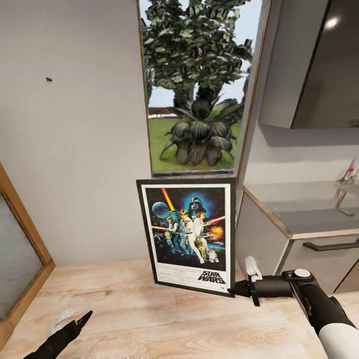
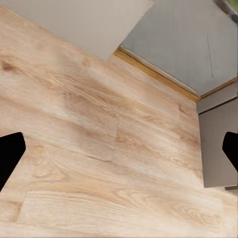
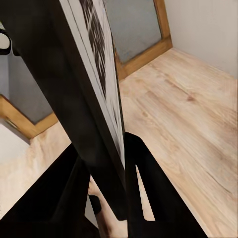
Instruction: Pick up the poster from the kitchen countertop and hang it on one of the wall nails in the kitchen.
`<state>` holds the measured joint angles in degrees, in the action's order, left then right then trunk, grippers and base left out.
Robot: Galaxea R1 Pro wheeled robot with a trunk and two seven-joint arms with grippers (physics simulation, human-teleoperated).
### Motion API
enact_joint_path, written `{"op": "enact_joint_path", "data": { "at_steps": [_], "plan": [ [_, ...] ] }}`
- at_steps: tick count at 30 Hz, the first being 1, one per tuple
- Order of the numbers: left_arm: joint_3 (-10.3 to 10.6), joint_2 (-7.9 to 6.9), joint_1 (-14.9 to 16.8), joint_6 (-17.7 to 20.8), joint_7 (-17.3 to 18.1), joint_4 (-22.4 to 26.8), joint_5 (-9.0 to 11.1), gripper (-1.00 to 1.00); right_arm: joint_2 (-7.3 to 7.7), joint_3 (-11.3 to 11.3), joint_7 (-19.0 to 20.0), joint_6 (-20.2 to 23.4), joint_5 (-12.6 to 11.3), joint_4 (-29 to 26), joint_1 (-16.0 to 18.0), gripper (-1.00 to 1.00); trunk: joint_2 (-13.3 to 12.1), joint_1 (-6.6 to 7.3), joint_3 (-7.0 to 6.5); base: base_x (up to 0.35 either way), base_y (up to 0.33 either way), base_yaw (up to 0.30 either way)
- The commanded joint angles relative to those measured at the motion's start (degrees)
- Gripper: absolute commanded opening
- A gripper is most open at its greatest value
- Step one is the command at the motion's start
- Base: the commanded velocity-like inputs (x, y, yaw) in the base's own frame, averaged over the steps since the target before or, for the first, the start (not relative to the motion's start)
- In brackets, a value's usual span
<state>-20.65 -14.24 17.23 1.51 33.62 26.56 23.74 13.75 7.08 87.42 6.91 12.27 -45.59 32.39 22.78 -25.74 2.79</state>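
The framed Star Wars poster [image 1: 187, 229] hangs upright in the air in front of the grey wall, just below the window. My right gripper [image 1: 234, 289] is shut on its lower right corner. In the right wrist view the poster's black frame edge [image 3: 84, 99] runs between the two dark fingers [image 3: 148, 188]. A small dark nail [image 1: 48, 79] sticks out of the wall up and to the left of the poster. My left gripper [image 1: 82, 319] hangs low over the wooden floor, open and holding nothing, its fingers [image 2: 10, 153] spread wide. The grey countertop [image 1: 299, 207] lies to the right.
A window [image 1: 199, 85] with a plant outside sits above the poster. A tap [image 1: 346, 192] stands on the countertop, with a dark wall cabinet [image 1: 309, 60] above and a drawer handle [image 1: 331, 245] below. A wood-framed glass panel [image 1: 20, 249] stands at the left. The floor [image 2: 99, 124] is light wood.
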Motion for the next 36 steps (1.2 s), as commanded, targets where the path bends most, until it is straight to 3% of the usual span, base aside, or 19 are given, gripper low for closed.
{"op": "enact_joint_path", "data": {
  "at_steps": [1,25,36],
  "plan": [
    [-0.1,0.0,0.1,0.2,0.3,-0.1,0.3,1.0,-0.04,0.2,0.4,0.7,0.4,-0.1,0.0,-1.0,0.1,-0.04,0.13,0.0,0.293,0.291],
    [-0.1,0.0,0.1,0.2,0.4,-0.1,0.3,1.0,-0.04,0.2,0.4,0.7,0.4,-0.1,0.0,-1.0,0.1,-0.04,0.13,0.0,0.293,0.289],
    [-0.1,0.0,0.1,0.1,0.5,-0.1,0.3,1.0,-0.04,0.4,0.4,0.8,0.3,-0.1,0.0,-1.0,0.1,-0.04,0.13,0.0,0.291,0.057]
  ]
}}
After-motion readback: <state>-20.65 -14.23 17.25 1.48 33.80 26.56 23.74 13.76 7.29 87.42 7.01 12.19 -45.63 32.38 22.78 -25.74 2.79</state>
